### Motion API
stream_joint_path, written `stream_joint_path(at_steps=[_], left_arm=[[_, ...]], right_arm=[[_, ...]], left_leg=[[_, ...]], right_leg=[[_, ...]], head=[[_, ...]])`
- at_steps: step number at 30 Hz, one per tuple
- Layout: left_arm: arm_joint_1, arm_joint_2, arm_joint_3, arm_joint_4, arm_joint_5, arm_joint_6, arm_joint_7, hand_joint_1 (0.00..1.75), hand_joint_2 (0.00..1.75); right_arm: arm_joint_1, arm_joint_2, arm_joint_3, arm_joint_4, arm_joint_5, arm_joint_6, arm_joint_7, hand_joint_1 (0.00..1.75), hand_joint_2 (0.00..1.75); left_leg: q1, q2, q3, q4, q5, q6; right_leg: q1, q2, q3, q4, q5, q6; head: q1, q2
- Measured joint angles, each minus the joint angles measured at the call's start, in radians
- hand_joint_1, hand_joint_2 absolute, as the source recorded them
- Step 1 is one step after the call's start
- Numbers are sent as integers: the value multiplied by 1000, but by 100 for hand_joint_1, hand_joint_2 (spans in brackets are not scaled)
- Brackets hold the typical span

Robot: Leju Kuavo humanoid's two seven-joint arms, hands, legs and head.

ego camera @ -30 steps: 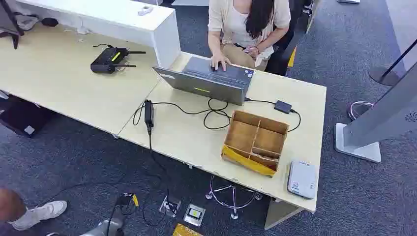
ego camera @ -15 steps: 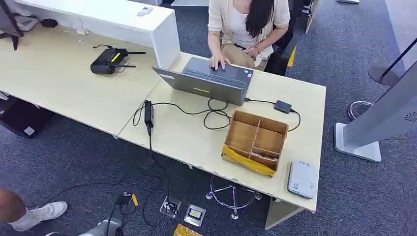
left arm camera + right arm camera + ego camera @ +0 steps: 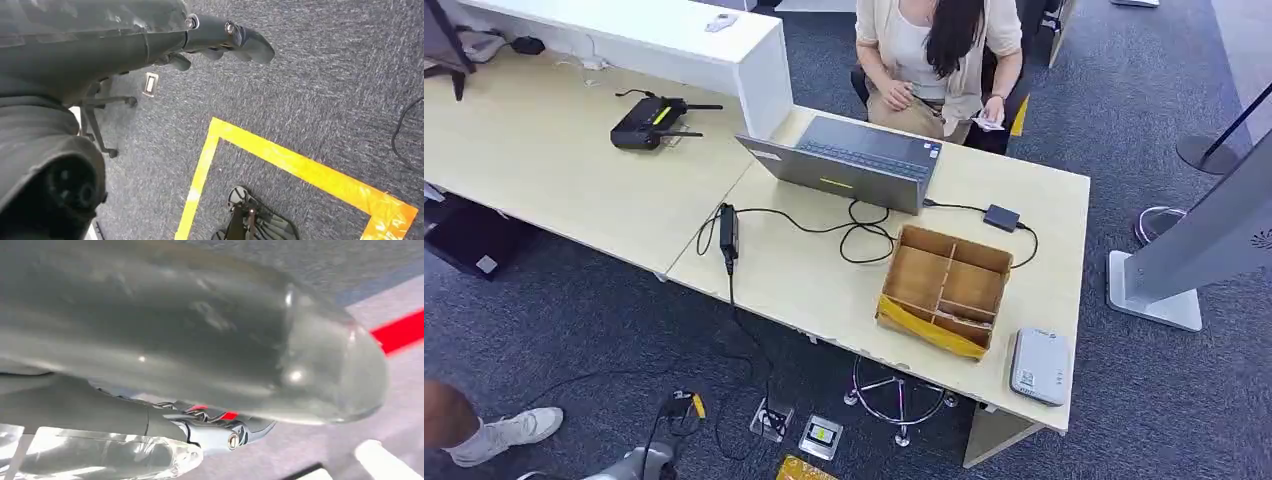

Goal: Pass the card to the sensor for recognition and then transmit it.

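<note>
Hanging over the grey carpet (image 3: pixel 325 75), the left hand (image 3: pixel 220 37) has its dark fingers (image 3: pixel 250 45) extended and holds nothing. A yellow tape line (image 3: pixel 300 165) runs across the carpet beneath it. The right hand (image 3: pixel 220 432) sits close to the lens and is blurred: a thick grey thumb (image 3: pixel 200 340) covers most of it, with dark fingers just past it. Whether this hand is open, closed or holding anything cannot be determined.

In the head view, the sensor (image 3: pixel 1038 365), a flat white unit, lies on the near right corner of the table (image 3: pixel 804 275). A cardboard box (image 3: pixel 944 290) with dividers stands just beside it, toward the middle of the table, and its compartments look empty. A laptop (image 3: pixel 854 160) stands open at the far edge, and a black power adapter (image 3: pixel 727 230) with looped cable lies near the front left. A black router (image 3: pixel 649 122) rests on the adjoining desk.

A person (image 3: pixel 939 50) sits behind the laptop, holding a small white item (image 3: pixel 989 122) in one hand. It is too small to confirm as the card.
</note>
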Motion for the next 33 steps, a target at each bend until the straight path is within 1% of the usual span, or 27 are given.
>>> stream_joint_path(at_steps=[3, 8, 11, 14, 16, 17, 19, 20, 22, 26, 33], left_arm=[[0, -3, 0, 1, 0, 0, 0, 0, 0], [-2, -4, 0, 2, -5, 4, 1, 0, 0], [-2, -5, 0, 3, -4, 4, 0, 0, 0], [-2, -6, 0, 3, 0, 4, -2, 0, 0], [-3, -8, 0, 3, 6, 3, -2, 0, 0], [-3, -9, 0, 3, 9, 3, -2, 0, 0], [-4, -9, 0, 4, 10, -2, -2, 0, 0], [-6, -9, 0, 4, 10, -3, -2, 0, 0], [-11, -9, -1, 4, 10, -8, -2, 0, 0], [-9, -9, -1, 4, 10, -11, -3, 0, 0], [-8, -9, -1, 4, 10, -11, -2, 0, 0]], right_arm=[[-48, -10, 4, -7, 19, 20, -19, 0, 0], [-170, -22, 9, -19, 75, 53, -34, 0, 0], [-233, -21, 12, -28, 136, 47, -53, 0, 0], [-285, -13, 27, -35, 153, 63, -66, 0, 0], [-320, -2, 34, -39, 154, 103, -74, 0, 0], [-344, 8, 37, -43, 159, 140, -78, 0, 0], [-404, 40, 56, -50, 191, 241, -83, 0, 0], [-430, 57, 69, -56, 205, 274, -82, 0, 0], [-465, 86, 88, -65, 215, 289, -74, 0, 0], [-499, 112, 113, -75, 215, 300, -80, 0, 0], [-516, 141, 145, -84, 211, 305, -86, 0, 0]], left_leg=[[0, 0, 0, 0, 0, 0], [-1, 0, 0, 0, 0, 1], [0, 0, 0, 0, 0, 1], [0, 0, -1, 0, 0, 1], [0, 0, -2, 0, 0, 1], [0, -1, -3, 0, 1, 1], [0, 1, -1, 0, 1, 0], [0, 1, 0, 0, 1, 0], [0, -1, 0, 0, 2, 1], [0, -11, -3, 1, 4, 1], [0, -11, -3, 1, 4, 1]], right_leg=[[0, 0, 0, 0, 0, 0], [0, 0, 0, 1, 0, 0], [0, 0, 0, 1, 0, 0], [0, 0, 0, 1, 0, 0], [0, 0, 0, 2, 0, 0], [0, -1, 0, 2, 0, 0], [0, 1, -1, 3, 0, 0], [0, 2, -1, 3, 0, 0], [0, -1, -1, 3, 0, 0], [0, -12, -1, 3, 0, 0], [0, -12, -1, 2, 0, 0]], head=[[0, 0], [0, 0], [0, 0], [0, 0], [0, 0], [0, 0], [0, 0], [0, 0], [0, 0], [0, 0], [0, 0]])
